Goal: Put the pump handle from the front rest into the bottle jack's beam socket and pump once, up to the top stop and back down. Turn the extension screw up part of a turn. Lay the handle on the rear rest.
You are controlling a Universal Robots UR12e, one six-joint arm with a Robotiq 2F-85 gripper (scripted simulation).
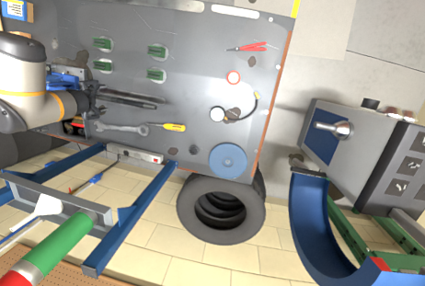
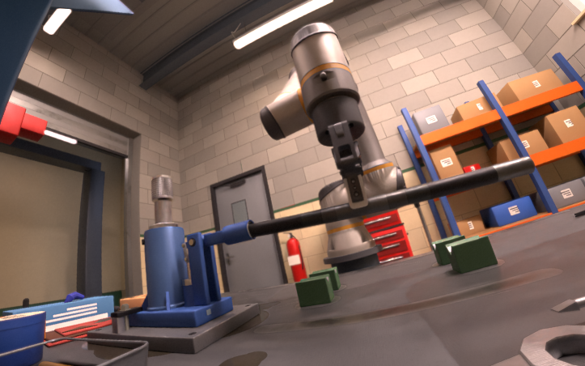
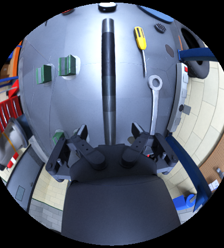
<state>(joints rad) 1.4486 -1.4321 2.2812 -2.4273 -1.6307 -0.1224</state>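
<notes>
The pump handle [image 2: 390,199] [image 3: 108,78] [image 1: 126,100] is a long dark bar. Its near end sits in the blue beam socket [image 2: 230,233] of the bottle jack [image 2: 167,268], and it slopes up and away over the bench. The jack's ribbed extension screw [image 2: 162,187] stands up from the top of the jack. My gripper [image 2: 356,200] [image 3: 108,131] [image 1: 94,101] is open and holds nothing. It hangs over the handle partway along the bar, with a finger on either side. Green rest blocks [image 2: 315,291] [image 2: 472,255] stand on the bench below the handle.
The grey bench top [image 1: 175,82] carries a spanner [image 3: 154,102] and a yellow screwdriver [image 3: 141,44] beside the handle. A tyre [image 1: 221,207] lies on the floor under the bench edge. Shelving with boxes [image 2: 512,136] stands behind the arm.
</notes>
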